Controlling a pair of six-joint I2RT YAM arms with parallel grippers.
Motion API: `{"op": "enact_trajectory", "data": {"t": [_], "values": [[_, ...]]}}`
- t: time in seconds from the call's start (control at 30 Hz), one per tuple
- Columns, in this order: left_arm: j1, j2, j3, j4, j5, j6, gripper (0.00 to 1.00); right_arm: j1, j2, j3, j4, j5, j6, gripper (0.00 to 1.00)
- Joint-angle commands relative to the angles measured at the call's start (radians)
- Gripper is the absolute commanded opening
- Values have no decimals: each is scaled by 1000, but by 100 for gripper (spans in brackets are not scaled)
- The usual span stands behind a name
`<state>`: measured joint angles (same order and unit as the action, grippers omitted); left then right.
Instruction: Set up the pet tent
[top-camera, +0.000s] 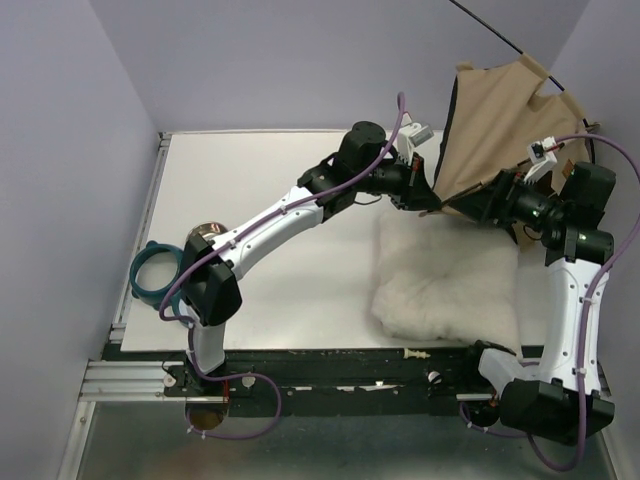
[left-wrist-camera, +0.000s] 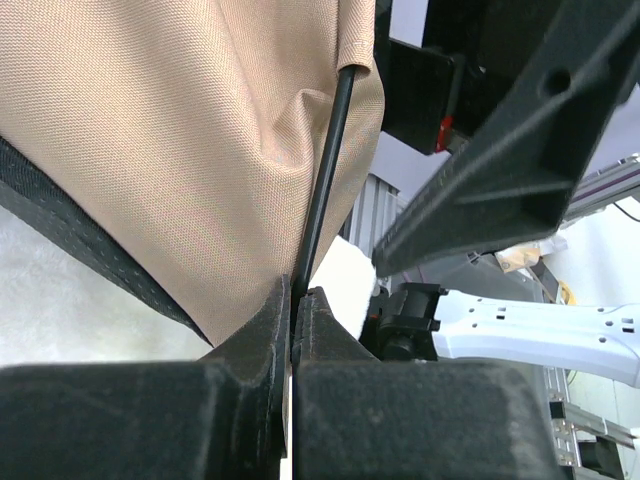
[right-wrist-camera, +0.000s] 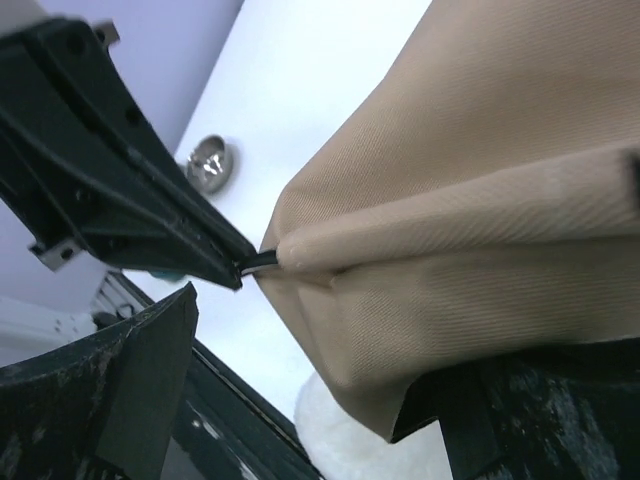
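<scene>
The tan pet tent (top-camera: 500, 120) stands half-raised at the back right, its lower corner over the white cushion. A thin black pole (top-camera: 500, 35) arcs out above it. My left gripper (top-camera: 428, 198) is at the tent's lower left corner, shut on the black pole (left-wrist-camera: 325, 170) where it leaves the fabric sleeve (left-wrist-camera: 180, 130). In the right wrist view the left gripper's fingers (right-wrist-camera: 150, 210) pinch the pole tip (right-wrist-camera: 255, 262). My right gripper (top-camera: 478, 205) is open, its fingers (right-wrist-camera: 130, 380) spread wide on either side of the hanging tent corner (right-wrist-camera: 450, 250), not closed on it.
A white fluffy cushion (top-camera: 450, 280) lies on the table's right half under the tent corner. A teal ring (top-camera: 155, 270) sits at the left edge and a round metal piece (right-wrist-camera: 210, 163) near the left arm. Walls close in at left, back and right.
</scene>
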<state>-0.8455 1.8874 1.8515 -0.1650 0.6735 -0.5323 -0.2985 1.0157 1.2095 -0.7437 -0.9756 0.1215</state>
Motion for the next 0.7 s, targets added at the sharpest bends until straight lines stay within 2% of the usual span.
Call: {"op": "enact_trajectory", "data": {"t": [0.0,0.17,0.3,0.43,0.47,0.57,0.6,0.67], "values": [[-3,19,11,59,28,-29,0,-24,4,-34,219,-101,245,93],[-13,41,58,53,24,-37,0,-24,3,-103,284,-124,276,85],[-20,56,78,56,23,-40,0,-24,-6,-123,285,-126,270,74],[-30,78,103,53,31,-35,0,-24,-17,-142,325,-132,306,56],[-33,81,107,51,34,-31,0,-24,-19,-143,334,-127,319,46],[-38,76,98,38,35,0,0,-24,-9,-128,346,-118,329,5],[-37,72,92,39,34,5,0,-24,-8,-126,345,-107,334,1],[-33,56,75,41,37,31,0,-24,-2,-123,343,-101,339,1]]}}
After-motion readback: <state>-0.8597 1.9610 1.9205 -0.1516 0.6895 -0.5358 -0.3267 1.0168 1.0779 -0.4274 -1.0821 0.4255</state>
